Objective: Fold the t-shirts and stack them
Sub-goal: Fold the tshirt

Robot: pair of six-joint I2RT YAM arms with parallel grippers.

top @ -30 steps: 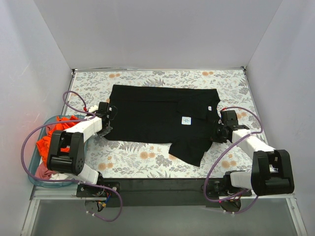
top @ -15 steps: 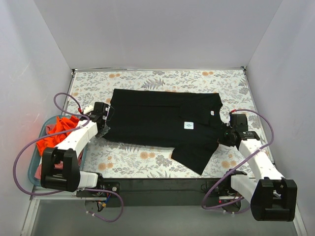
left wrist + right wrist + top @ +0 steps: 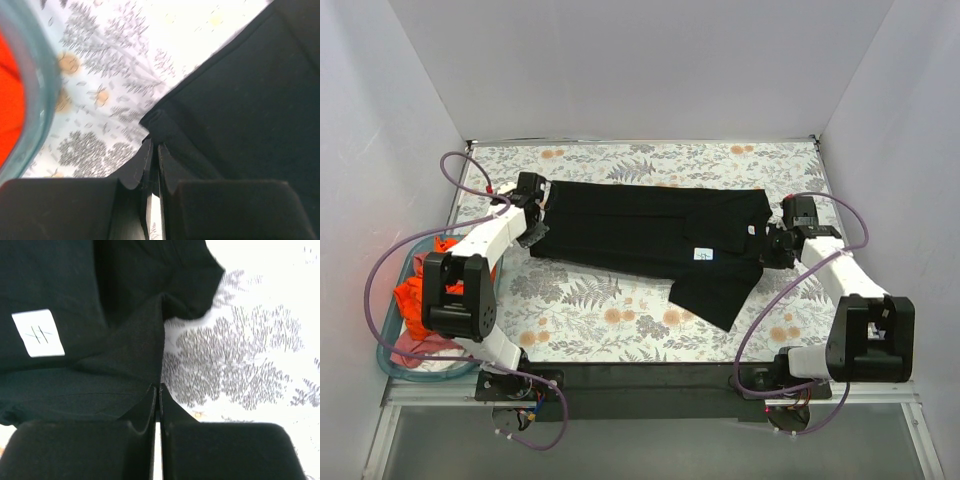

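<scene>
Black t-shirt (image 3: pixel 640 235) is lying stretched sideways across the far half of the floral table (image 3: pixel 600 315), its white label (image 3: pixel 701 254) facing up right of centre and one sleeve (image 3: pixel 712 300) flopping out toward the near edge. I'm pinching it at both ends. The left gripper (image 3: pixel 533 207) is clamped on the left corner, and in the left wrist view its fingers are pressed nearly together with a fold of black cloth caught at their tips. The right gripper (image 3: pixel 776 246) is doing the same at the opposite end, jaws narrow with a ridge of cloth running straight into them. I'm judging this to be a folding step, lifting the shirt's near edge and carrying it toward the far side. To do it well I'm wanting both arms lifting and moving evenly together toward the far edge, so the cloth is folding over without twisting. I'm also watching that the pinches aren't slipping, since each is holding only a small bite. That loose sleeve is needing to be laid flat, or the fold will be coming out lopsided. Off to the left, the teal basket (image 3: pixel 386 345) is sitting just beside the table's edge with an orange-red shirt (image 3: pixel 415 295) heaped inside, and I'm minding that the left arm's purple cable (image 3: pixel 390 270) isn't snagging on it.
</scene>
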